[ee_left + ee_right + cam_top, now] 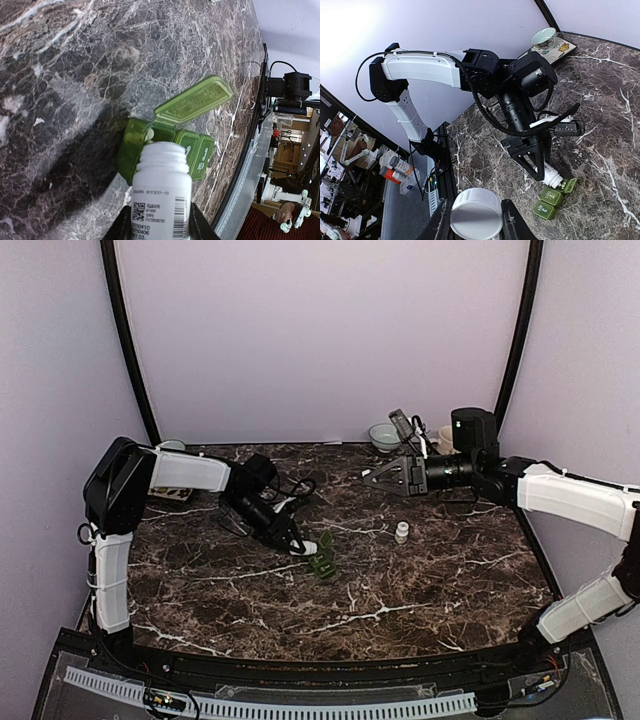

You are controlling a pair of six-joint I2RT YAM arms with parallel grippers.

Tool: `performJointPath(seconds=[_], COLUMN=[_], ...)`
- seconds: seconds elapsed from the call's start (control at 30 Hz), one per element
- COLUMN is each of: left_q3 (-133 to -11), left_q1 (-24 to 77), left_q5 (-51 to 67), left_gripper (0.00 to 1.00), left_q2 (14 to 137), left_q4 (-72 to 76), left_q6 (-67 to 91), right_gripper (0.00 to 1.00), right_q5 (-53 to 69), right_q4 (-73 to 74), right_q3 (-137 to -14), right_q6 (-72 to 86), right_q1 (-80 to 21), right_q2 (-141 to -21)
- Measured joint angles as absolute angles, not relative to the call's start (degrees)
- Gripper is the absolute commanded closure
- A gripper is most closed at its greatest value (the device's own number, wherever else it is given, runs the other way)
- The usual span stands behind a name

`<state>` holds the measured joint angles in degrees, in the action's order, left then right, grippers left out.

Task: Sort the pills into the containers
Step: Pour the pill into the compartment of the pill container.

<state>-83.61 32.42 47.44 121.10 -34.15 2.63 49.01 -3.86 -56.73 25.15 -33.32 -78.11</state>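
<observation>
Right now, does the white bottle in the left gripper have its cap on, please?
No: the white bottle in the left gripper shows a bare threaded mouth, tipped over the green pill box.

- left arm (185,472) stretched forward, wrist dipping toward desk (450,570) middle
- left claw (295,538) angled down, fingers clamped on white bottle (162,192), its open mouth tipped forward
- right arm (575,500) raised, forearm about level, pointing left
- right claw (378,478) above desk, pinching white cap (476,214)
</observation>
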Motion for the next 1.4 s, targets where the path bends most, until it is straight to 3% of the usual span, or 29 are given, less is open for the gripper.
performJointPath(seconds=[0.43, 1.4], left_q3=[-84.42, -78.19], left_q1=[32.53, 31.97], left_q5=[46.96, 57.3], left_gripper=[1.0, 1.0], left_q2=[121.19, 121.19], left_q4=[-35.03, -23.57], left_q6=[2.15, 5.39], right_gripper=[0.79, 0.79], right_q5=[48.99, 47.64], right_q4=[-3.86, -2.94], right_q3=[-55.94, -55.92], right_q6=[25.1, 24.05], right_q1=[-33.32, -33.3], right_q2=[-78.08, -78.11])
